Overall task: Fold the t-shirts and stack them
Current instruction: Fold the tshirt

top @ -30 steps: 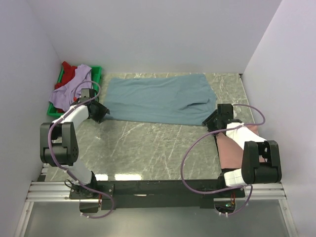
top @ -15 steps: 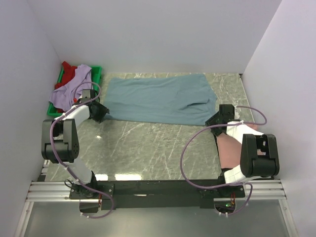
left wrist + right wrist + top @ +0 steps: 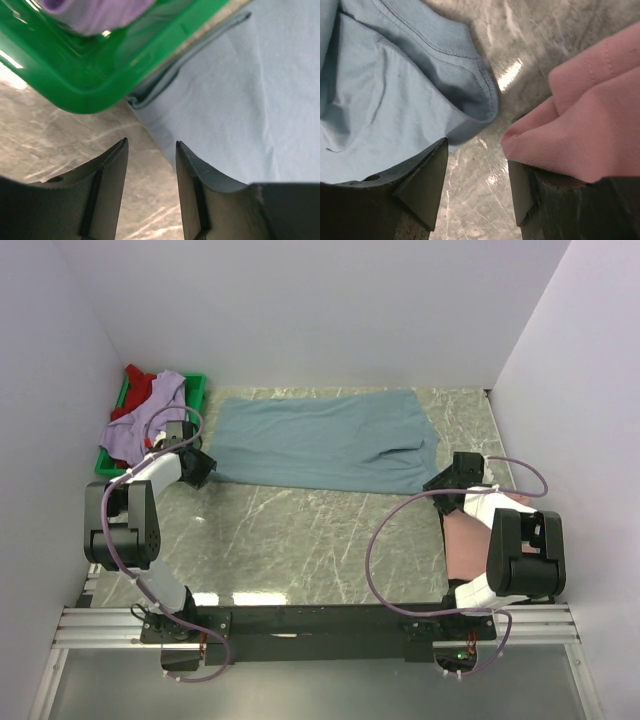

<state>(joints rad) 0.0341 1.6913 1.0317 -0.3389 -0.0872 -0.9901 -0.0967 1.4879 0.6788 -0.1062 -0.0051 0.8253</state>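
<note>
Top view first. The dusty grey-blue cloth t-shirt (image 3: pixel 320 440) lies spread along the far edge of the grey marble tabletop (image 3: pixel 300 540). At the far-left corner, the green plastic tray (image 3: pixel 197 386) carries the lavender cloth t-shirt (image 3: pixel 150 420) and the red cloth t-shirt (image 3: pixel 140 385). The salmon pink cloth t-shirt (image 3: pixel 465 545) sits folded by the right edge, under the right arm. The left gripper (image 3: pixel 200 468) hovers at the blue shirt's near-left corner, and the right gripper (image 3: pixel 445 480) hovers at its near-right corner.

Left wrist now. The jaws stand apart with nothing between them. The blue corner, doubled over on itself, lies just ahead, beside the tray wall.

Right wrist. These jaws are parted and empty too, with the blue hem curling up ahead on one side and the pink fold on the other. That fold possibly brushes the finger, though it's hard to say.

This cloth looks light and limp, so it should sag and drag once lifted. The best hold is a pinch on the stitched hem at both near corners together, staying clear of the pink one.
</note>
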